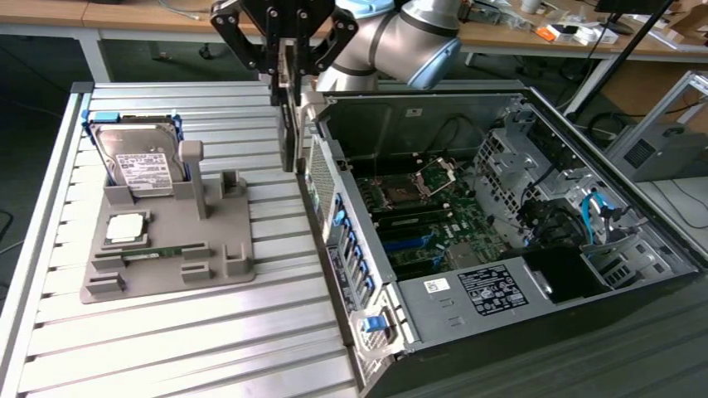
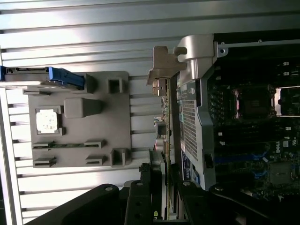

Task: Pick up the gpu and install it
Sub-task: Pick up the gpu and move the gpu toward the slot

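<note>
Slatted table [image 1: 166, 332] below, jaws clamp one gpu [image 1: 290, 133] beside one open computer case [image 1: 345, 240].

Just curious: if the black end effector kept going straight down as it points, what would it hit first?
The end effector grips a thin dark gpu card hanging below it; that card would probably touch the silver slatted table first, right beside the open grey computer case. Depth is unclear.

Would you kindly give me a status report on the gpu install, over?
Gripper shut on the gpu. Card on edge, just outside the computer case, not seated. Nothing seen blocking.
</note>
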Robot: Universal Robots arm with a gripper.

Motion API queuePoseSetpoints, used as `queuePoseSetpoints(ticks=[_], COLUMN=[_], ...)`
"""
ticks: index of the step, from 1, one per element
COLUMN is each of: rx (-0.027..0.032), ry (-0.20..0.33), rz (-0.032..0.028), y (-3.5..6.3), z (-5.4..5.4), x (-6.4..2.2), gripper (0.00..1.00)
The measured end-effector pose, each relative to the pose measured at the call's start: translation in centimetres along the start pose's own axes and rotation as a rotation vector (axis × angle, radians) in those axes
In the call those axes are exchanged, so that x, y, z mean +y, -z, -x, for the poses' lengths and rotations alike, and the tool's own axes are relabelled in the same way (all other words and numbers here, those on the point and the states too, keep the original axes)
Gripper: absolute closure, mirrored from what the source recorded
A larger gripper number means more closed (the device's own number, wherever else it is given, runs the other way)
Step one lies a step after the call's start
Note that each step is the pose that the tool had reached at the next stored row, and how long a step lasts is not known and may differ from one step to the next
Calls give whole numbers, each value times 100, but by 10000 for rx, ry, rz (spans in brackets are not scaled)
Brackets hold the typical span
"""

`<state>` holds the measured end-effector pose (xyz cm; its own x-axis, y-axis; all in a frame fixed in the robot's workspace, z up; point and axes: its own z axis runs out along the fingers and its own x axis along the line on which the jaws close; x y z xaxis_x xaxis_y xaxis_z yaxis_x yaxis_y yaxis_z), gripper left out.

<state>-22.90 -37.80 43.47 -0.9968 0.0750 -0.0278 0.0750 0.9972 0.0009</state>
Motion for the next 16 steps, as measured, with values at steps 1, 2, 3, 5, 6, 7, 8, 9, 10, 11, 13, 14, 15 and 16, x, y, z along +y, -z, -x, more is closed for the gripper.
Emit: queuePoseSetpoints(ticks=[1, 2, 3, 5, 6, 7, 8, 9, 10, 11, 13, 14, 15, 16], rx=[0, 0, 0, 0, 0, 0, 1, 0, 0, 0, 1, 0, 0, 0], ry=[1, 0, 0, 0, 0, 0, 0, 0, 0, 0, 0, 0, 1, 0], rz=[0, 0, 0, 0, 0, 0, 0, 0, 1, 0, -1, 0, 1, 0], y=[0, 0, 0, -1, -1, -1, -1, -1, -2, -2, -2, -2, -2, -2], z=[7, 11, 15, 27, 32, 38, 44, 48, 54, 58, 68, 73, 78, 86], x=[0, 0, 0, 1, 1, 1, 2, 2, 2, 2, 2, 3, 3, 3], gripper=[73, 73, 73, 73, 73, 73, 73, 73, 73, 73, 73, 73, 73, 73])
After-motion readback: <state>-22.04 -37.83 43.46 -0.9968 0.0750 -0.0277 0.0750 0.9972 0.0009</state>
